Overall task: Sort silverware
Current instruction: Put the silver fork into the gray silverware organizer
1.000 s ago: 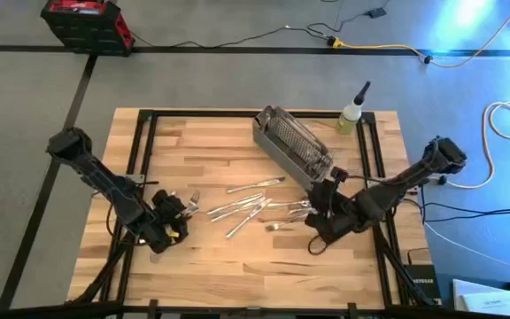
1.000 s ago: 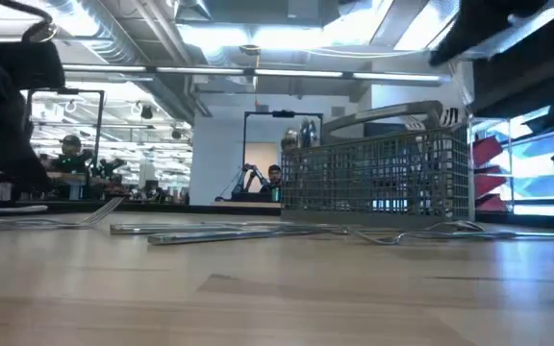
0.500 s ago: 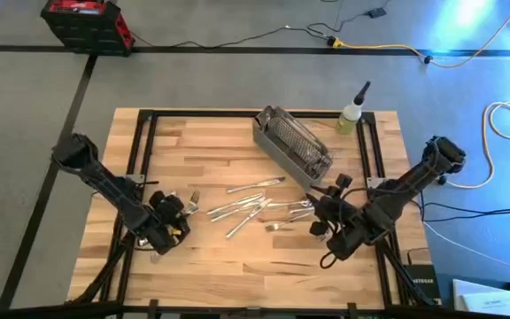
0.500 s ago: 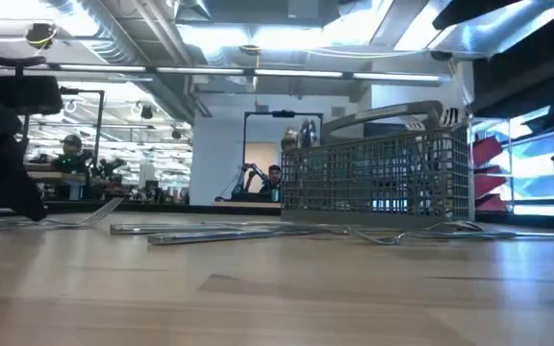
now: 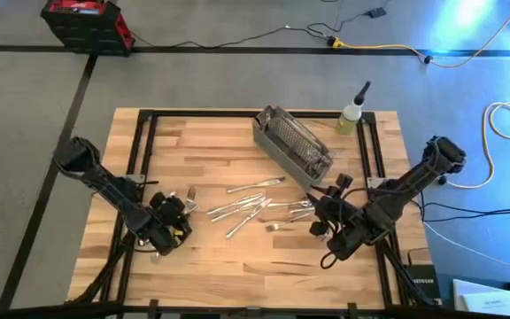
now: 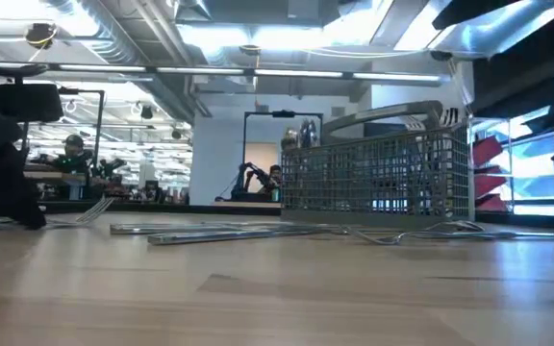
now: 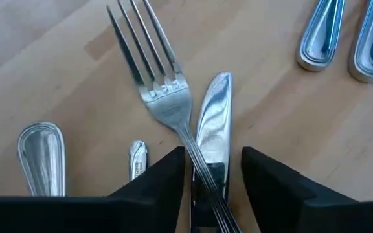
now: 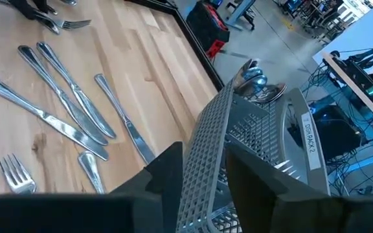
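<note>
mostly, the silverware (image 5: 253, 207) lies flat in a loose scatter on the middle of the table (image 5: 211, 151), its long handles running roughly from the left gripper's side toward the right gripper's side, a few slanted up toward the basket (image 5: 292, 143). more pieces stand inside that basket, spoon bowls up, as we see in the right wrist view (image 8: 251, 76).

near the left edge of the scatter we find our left gripper (image 5: 184, 213) down at the table. its wrist view shows a fork (image 7: 149, 74) with tines pointing away from the wrist and its handle running back between the two fingers (image 7: 157, 184); a knife (image 7: 212, 120) lies crossed under that fork handle in the same gap. the fingers stand narrowly apart on either side of both, and we cannot tell whether they press on the metal. a spoon handle (image 7: 41, 155) lies just beside.

our right gripper (image 5: 321, 221) hangs by the right end of the scatter, fingers parted a little and holding nothing, with the basket ahead of it.
</note>
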Available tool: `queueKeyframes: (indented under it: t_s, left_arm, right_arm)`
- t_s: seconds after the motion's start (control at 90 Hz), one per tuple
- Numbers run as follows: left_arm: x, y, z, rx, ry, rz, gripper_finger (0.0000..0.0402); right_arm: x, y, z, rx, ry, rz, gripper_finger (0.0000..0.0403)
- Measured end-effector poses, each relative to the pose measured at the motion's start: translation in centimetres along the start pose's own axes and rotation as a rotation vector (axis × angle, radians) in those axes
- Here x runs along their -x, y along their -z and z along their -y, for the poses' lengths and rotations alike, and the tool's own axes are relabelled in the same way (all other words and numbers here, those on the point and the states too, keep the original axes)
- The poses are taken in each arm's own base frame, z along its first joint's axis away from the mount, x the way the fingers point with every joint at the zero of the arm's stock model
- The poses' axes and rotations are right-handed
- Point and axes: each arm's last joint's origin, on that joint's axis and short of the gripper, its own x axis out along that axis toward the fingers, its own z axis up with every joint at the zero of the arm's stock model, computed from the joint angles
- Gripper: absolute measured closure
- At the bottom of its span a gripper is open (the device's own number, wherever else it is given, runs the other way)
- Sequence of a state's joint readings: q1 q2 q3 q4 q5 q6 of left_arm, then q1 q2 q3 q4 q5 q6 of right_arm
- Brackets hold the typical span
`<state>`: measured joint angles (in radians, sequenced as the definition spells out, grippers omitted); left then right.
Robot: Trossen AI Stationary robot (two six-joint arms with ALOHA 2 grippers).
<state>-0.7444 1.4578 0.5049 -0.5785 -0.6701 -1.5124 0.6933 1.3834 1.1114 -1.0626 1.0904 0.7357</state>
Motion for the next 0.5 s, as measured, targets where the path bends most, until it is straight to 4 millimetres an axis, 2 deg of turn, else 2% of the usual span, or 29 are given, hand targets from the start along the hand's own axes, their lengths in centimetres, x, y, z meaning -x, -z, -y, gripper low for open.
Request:
queueKeyframes:
  t_s: [0.278, 0.5]
  left_arm:
    - [-0.03, -0.01, -0.01, -0.025, -0.002, 0.003, 0.0387]
    - [-0.03, -0.02, -0.06, -0.035, -0.007, 0.003, 0.0394]
  right_arm:
    - [0.0, 0.01, -0.01, 0.0, 0.0, 0.0, 0.0304]
    - [0.0, -0.05, -0.06, -0.009, -0.003, 0.004, 0.0304]
